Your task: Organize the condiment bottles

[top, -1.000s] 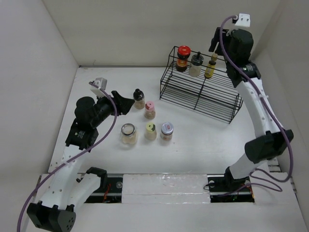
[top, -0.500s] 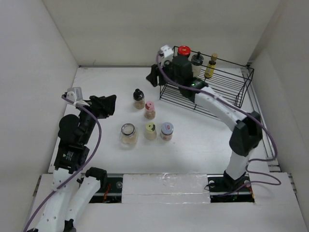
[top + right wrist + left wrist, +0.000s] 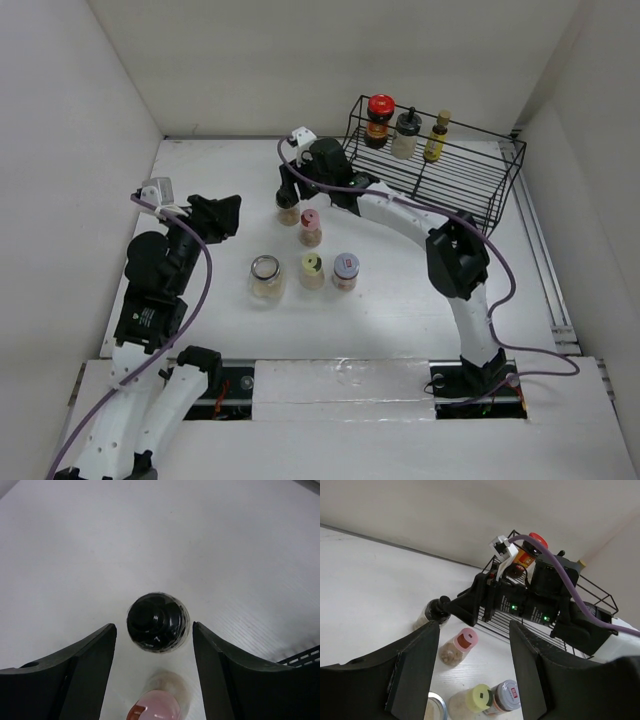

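Note:
Five condiment bottles stand on the white table: a black-capped one (image 3: 288,207), a pink-capped one (image 3: 310,228), a yellow-green-capped one (image 3: 312,271), a silver-capped one (image 3: 346,270) and an open glass jar (image 3: 266,277). Three more stand on the rack: red-capped (image 3: 380,119), black-capped (image 3: 405,134) and slim amber (image 3: 435,137). My right gripper (image 3: 290,190) is open and hangs over the black-capped bottle (image 3: 157,622), which lies between its fingers, untouched; the pink cap (image 3: 152,712) is just below. My left gripper (image 3: 222,215) is open and empty, left of the bottles, facing the pink-capped one (image 3: 460,646).
The black wire rack (image 3: 450,195) stands at the back right. White walls close in the table on the left, back and right. My right arm stretches from the near right across the rack's front edge.
My right arm has swung from high over the rack to the left and down over the black-capped bottle on the table. My left arm pulled back to the left earlier and now holds still.

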Controlling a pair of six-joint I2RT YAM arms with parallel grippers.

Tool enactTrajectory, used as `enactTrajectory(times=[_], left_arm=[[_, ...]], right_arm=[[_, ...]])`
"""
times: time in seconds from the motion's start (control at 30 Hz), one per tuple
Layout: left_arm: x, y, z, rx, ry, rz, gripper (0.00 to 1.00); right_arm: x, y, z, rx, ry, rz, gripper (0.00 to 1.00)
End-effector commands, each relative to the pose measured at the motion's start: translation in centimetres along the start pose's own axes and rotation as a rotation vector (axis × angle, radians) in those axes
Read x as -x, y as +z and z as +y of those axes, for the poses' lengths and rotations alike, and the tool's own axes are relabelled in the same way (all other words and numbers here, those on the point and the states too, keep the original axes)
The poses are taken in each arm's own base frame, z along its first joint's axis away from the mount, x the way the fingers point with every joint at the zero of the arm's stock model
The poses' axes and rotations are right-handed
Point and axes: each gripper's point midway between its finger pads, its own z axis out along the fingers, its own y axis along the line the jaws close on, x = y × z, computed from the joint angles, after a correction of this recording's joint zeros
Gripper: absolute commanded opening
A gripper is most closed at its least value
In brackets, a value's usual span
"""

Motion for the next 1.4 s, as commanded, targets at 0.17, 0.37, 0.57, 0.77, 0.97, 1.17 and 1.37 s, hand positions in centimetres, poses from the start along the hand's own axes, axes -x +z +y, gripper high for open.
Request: enactTrajectory(times=[0.17, 0.37, 0.57, 0.77, 0.97, 1.17, 1.37], left_arm=[[0.7, 0.3, -0.9, -0.039, 0.003, -0.015, 0.53], [0.6, 0.3, -1.0, -0.047, 0.003, -0.010, 0.53], [0.5, 0.3, -1.1, -0.055, 0.012, -0.006, 0.53], [0.3, 0.3, -1.2, -0.063, 0.012, -0.002, 0.53], [0.3, 0.3, -1.1, -0.063, 0.012, -0.002, 0.53], [0.2, 0.3, -1.3, -0.073, 0.012, 0.004, 0.53], [0.2, 0.3, -1.7, -0.094, 0.013, 0.006, 0.53]], right_arm=[[2.5, 2.0, 0.7, -0.044, -0.054, -0.074, 0.60], [2.1, 3.2, 0.9, -0.053, -0.058, -0.070, 0.52], [1.4, 3.5, 0.6, -0.092, -0.068, -0.055, 0.22], [7.8, 0.6, 3.4, -0.009, -0.035, -0.229, 0.17], [21.9, -10.8, 3.3, 0.003, -0.010, -0.571, 0.17], [29.2, -25.0, -3.9, -0.180, 0.020, -0.800, 0.18], [26.6, -36.5, -17.3, -0.614, 0.125, -0.859, 0.18]])
